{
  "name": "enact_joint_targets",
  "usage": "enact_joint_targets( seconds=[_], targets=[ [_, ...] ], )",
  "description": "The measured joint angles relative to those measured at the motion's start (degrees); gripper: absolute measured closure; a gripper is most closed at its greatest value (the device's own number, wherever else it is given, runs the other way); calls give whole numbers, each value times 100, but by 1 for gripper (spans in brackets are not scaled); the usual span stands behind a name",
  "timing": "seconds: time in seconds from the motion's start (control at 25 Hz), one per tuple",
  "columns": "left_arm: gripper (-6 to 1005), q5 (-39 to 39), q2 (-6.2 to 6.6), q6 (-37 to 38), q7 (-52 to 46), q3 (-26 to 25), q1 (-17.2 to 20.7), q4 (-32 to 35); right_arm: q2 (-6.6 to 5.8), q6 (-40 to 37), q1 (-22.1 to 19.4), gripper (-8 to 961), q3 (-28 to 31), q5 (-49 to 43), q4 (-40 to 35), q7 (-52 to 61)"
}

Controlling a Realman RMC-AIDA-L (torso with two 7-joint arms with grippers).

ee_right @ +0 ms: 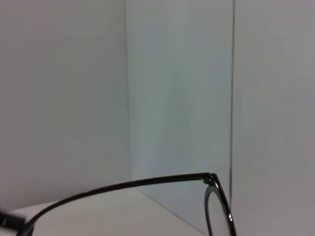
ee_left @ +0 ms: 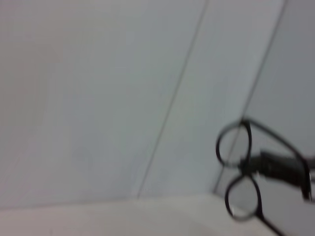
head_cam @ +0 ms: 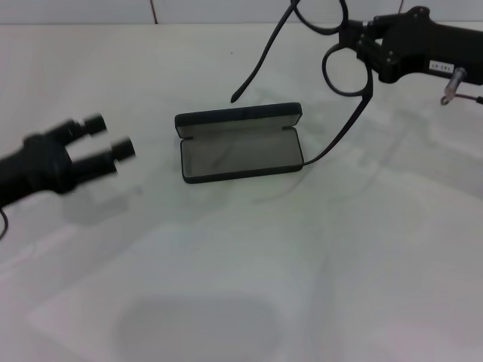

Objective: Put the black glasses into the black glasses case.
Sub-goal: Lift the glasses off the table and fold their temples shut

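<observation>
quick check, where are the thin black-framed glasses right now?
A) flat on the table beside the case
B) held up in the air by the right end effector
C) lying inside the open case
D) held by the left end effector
B: the thin black-framed glasses hang from the right end effector above and behind the open black hinged glasses case, whose grey interior holds nothing; the left end effector holds nothing.

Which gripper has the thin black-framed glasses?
The right gripper, far right above the table, grips the thin black-framed glasses at the bridge. The left gripper hangs open and empty left of the open black glasses case.
</observation>
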Motion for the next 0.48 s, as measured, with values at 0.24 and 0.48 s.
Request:
enact_joint_targets(
  seconds=[0.24,0.48],
  targets=[
    [116,-523,60,8,-298,16,-80,34,16,55,57,903,-62,110,162,-229],
    [174,-586,95,131,-764,129,-326,5,17,30,73,903,-200,618,281,-573]
  ],
)
